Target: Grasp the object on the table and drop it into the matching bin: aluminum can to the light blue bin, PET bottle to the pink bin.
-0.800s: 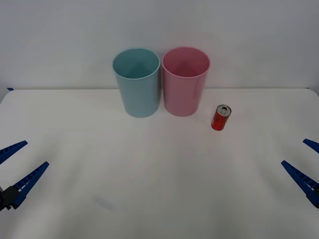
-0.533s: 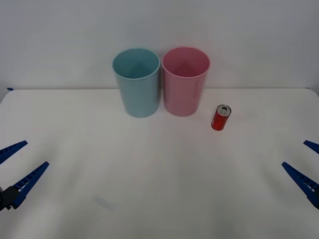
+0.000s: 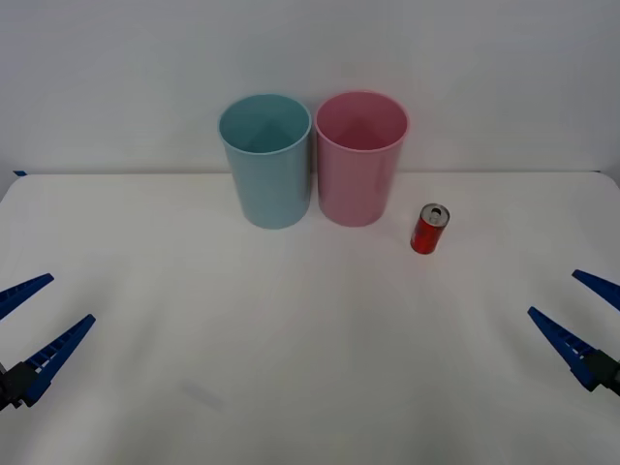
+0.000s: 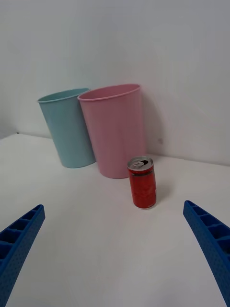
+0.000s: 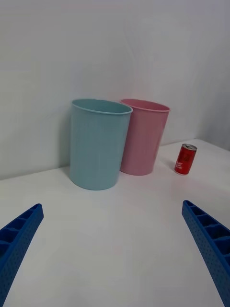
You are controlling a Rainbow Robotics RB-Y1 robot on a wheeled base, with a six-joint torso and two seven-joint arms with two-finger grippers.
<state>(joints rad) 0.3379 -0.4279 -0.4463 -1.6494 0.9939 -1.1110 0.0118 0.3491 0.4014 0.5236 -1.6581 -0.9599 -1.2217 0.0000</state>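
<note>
Nearest, the left claw [image 3: 39, 320] and right claw [image 3: 572, 312] hang low at the bench [image 3: 291, 368] edges, both spread apart and holding nothing. Farther out the can [image 3: 429, 229] stands upright, just right of the pink bin [image 3: 359, 160], the blue bin [image 3: 266, 163] beyond; a crooked approach could tip the can or nudge the pink bin

Probably a robot test lab: a plain white table [image 3: 291, 368] stands against a bare pale wall [image 3: 310, 58], staged with a light blue bin [image 3: 266, 165] touching a pink bin [image 3: 358, 165] at the table's far edge.
</note>
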